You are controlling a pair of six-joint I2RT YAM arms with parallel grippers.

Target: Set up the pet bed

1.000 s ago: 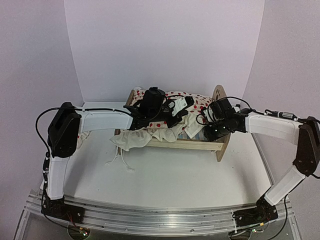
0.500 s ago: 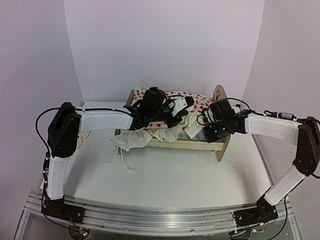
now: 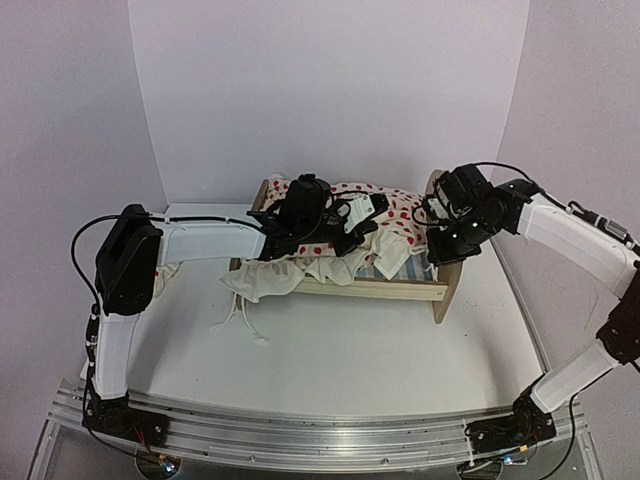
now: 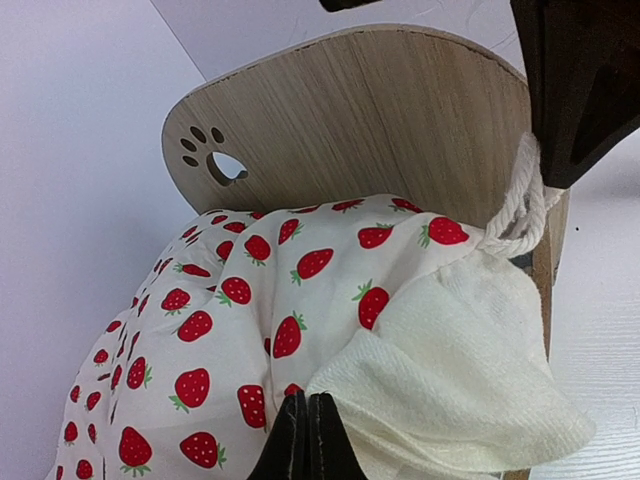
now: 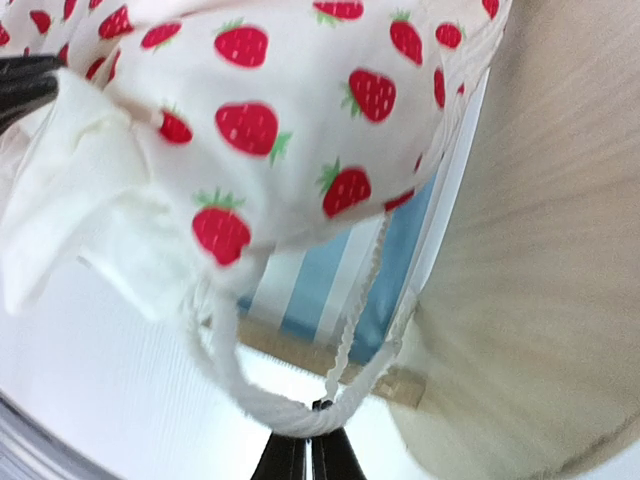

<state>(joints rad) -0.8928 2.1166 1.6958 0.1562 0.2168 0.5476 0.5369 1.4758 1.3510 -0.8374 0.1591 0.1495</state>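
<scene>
Pet bed [image 3: 390, 289] sits mid-tabletop [image 3: 350, 350], toward the far edge. Left gripper [image 4: 305, 440] pinches the strawberry blanket [image 4: 250, 290]; right gripper [image 5: 310, 455] pinches its white cord [image 5: 285, 415] by the headboard [image 4: 380, 120]. We'd draw both evenly, spreading cloth flat over the mattress [image 5: 330, 280], cord clear of the headboard

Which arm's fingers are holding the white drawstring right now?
The right arm's fingers: they pinch the white drawstring loop. The left arm's fingers are shut on the strawberry blanket instead.

White-and-black left arm [image 3: 210, 240] stretched low toward the right, black two-finger left gripper [image 3: 348, 238] with fingertips [image 4: 295, 450] pressed together, white-and-black right arm [image 3: 575, 235] held high, elbow bent, black right gripper [image 3: 445, 252] angled downward, jaws closed
</scene>
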